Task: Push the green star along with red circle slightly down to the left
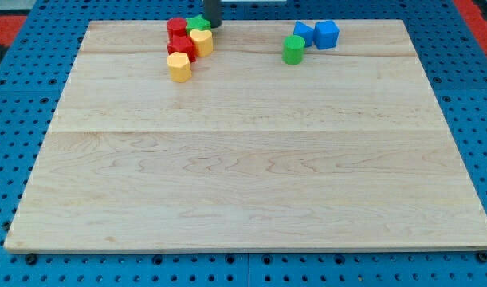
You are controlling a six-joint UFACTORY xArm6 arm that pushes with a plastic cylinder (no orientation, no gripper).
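Observation:
The green star (pixel 198 24) lies near the board's top edge, left of centre, partly hidden behind a yellow block. The red circle (pixel 176 28) sits just to its left, touching it. My tip (pixel 212 24) is at the green star's right side, close against it; the dark rod rises out of the view's top. A second red block (pixel 182 45) lies just below the red circle. A yellow block (pixel 201 41) sits below the green star, and another yellow block (pixel 179 67) lies lower left of the cluster.
A green cylinder (pixel 293 49), a blue block (pixel 304 33) and a blue cube (pixel 327 34) group at the top right of centre. The wooden board (pixel 251 175) lies on a blue pegboard surface (pixel 12 104).

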